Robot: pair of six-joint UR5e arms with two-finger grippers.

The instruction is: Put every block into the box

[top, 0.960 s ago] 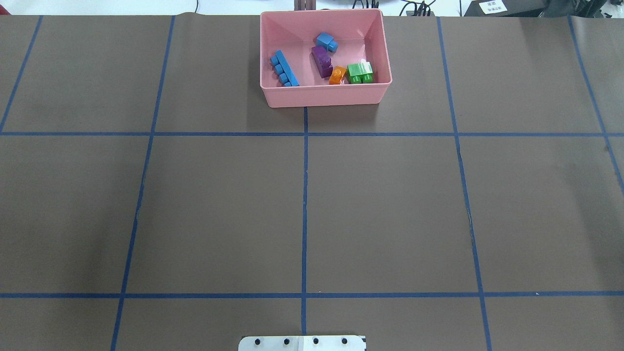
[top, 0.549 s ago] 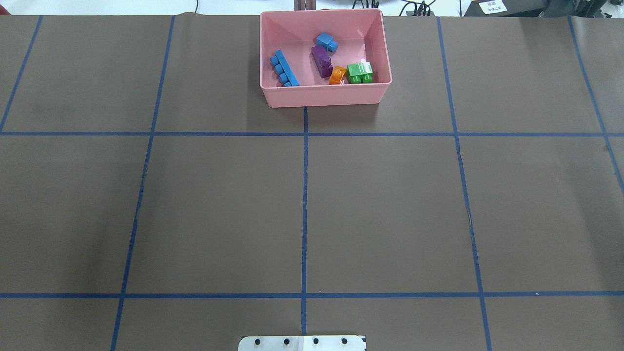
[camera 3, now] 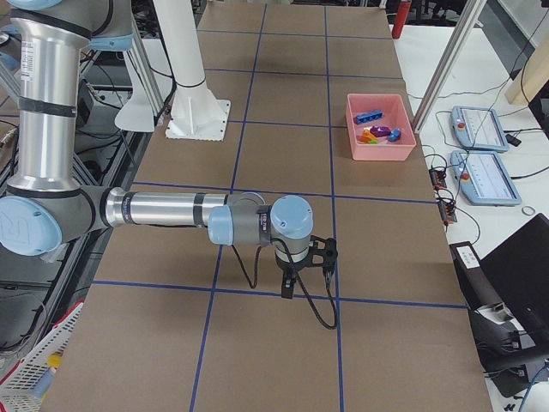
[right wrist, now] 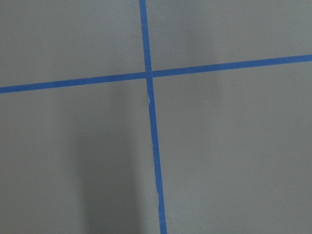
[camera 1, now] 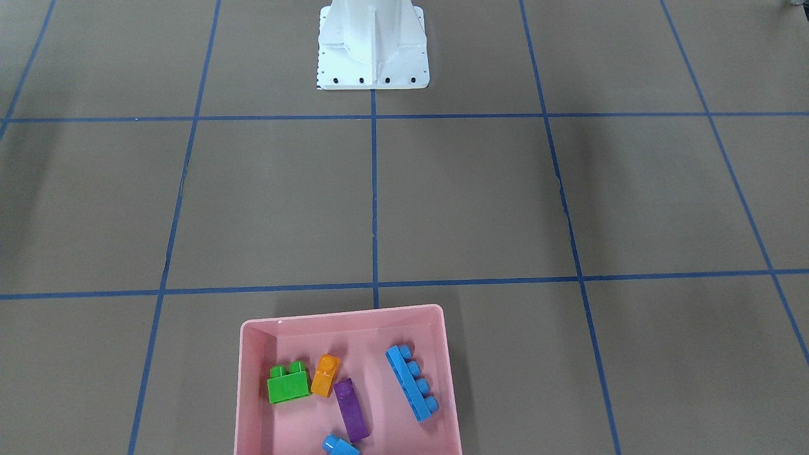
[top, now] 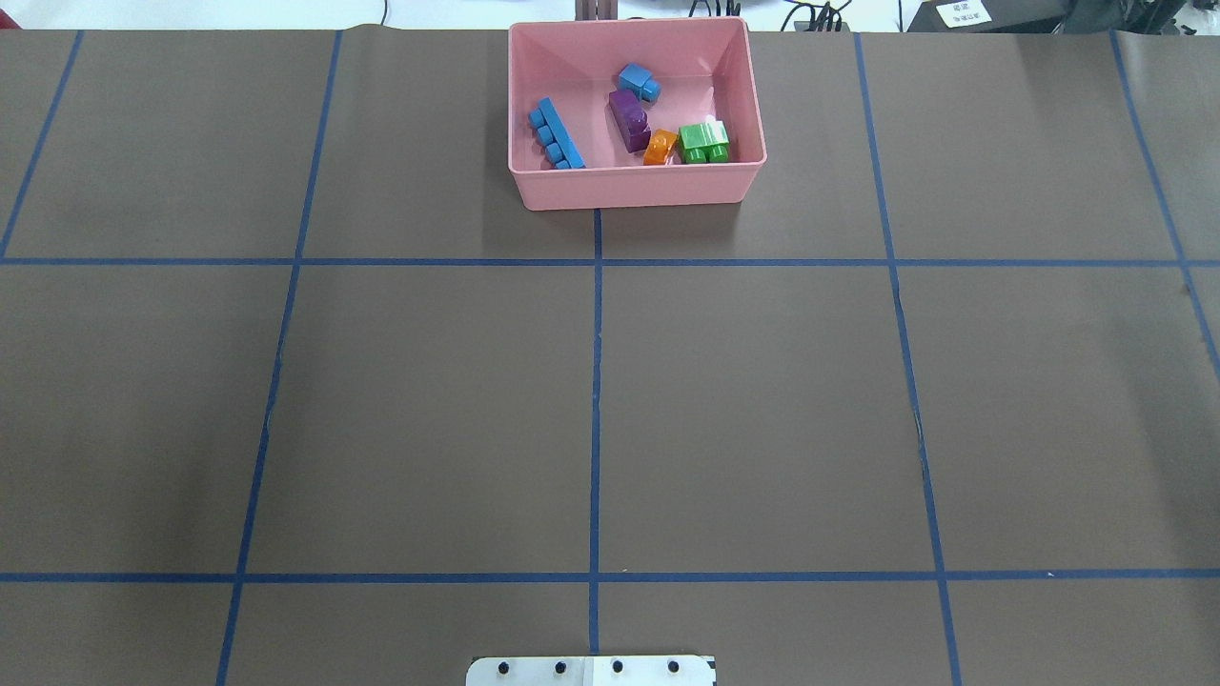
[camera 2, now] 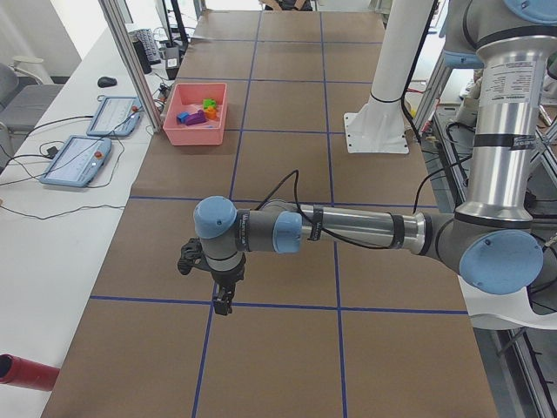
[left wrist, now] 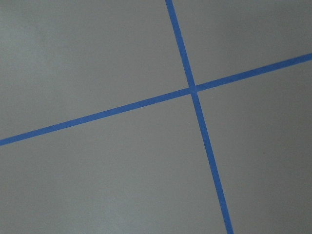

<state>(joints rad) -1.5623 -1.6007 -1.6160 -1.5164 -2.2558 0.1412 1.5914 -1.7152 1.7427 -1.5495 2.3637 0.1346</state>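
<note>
The pink box (top: 637,188) stands at the table's far middle and holds all the blocks: the long blue four-stud (top: 556,134), the small blue one-stud (top: 638,82), the purple (top: 629,121), the orange (top: 660,148) and the green two-stud (top: 704,142). The front-facing view shows the same box (camera 1: 253,392). My left gripper (camera 2: 224,300) shows only in the exterior left view, high over the table, far from the box (camera 2: 195,132). My right gripper (camera 3: 287,287) shows in the exterior right view and at the top edge of the exterior left view, likewise far from the box. Both are open.
The white robot base (camera 1: 373,44) stands at the table's near edge. Blue tape lines cross the brown table. Two teach pendants (camera 2: 78,161) lie on the white bench beside the box. Both wrist views show only table and tape.
</note>
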